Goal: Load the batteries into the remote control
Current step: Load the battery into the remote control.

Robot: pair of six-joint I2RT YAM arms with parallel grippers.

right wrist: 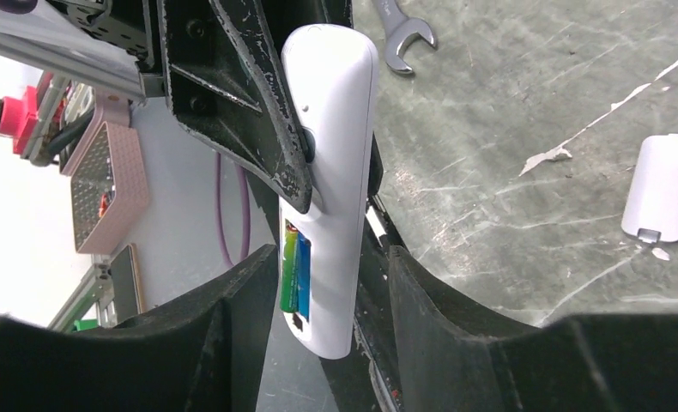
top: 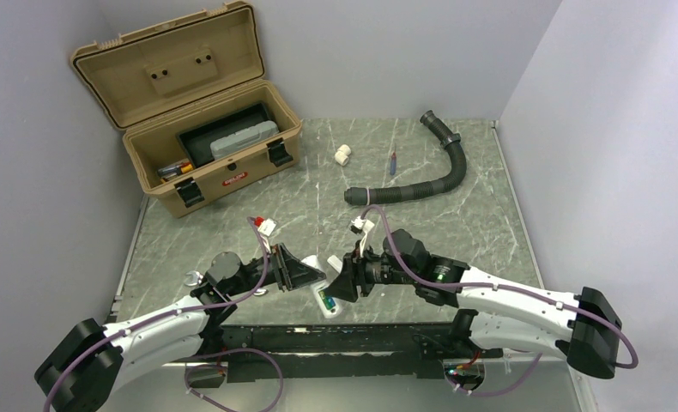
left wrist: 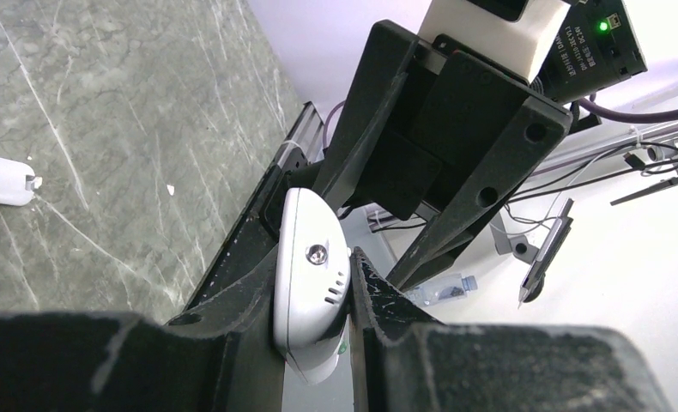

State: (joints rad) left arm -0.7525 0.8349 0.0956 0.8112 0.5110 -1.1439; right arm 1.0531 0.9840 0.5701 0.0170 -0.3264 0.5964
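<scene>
Left tool [left wrist: 312, 290]: clamped on remote control [right wrist: 335, 129], held on edge over the desk [right wrist: 507, 103]. Right tool [right wrist: 327, 296]: jaws parted, straddling the remote's lower end. Batteries [right wrist: 294, 275]: green and blue, seated in the open bay. Risk: cover [right wrist: 662, 184] lies apart; a nudge could dislodge them.

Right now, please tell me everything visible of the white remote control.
The remote control is slim, glossy white plastic with rounded ends. The left pincer clamps its middle, holding it over the near edge of the table. Its back compartment is uncovered; the batteries, one green, one blue, lie inside side by side. The right pincer, open, flanks that end. One end carries a small round lens and three slits.
</scene>
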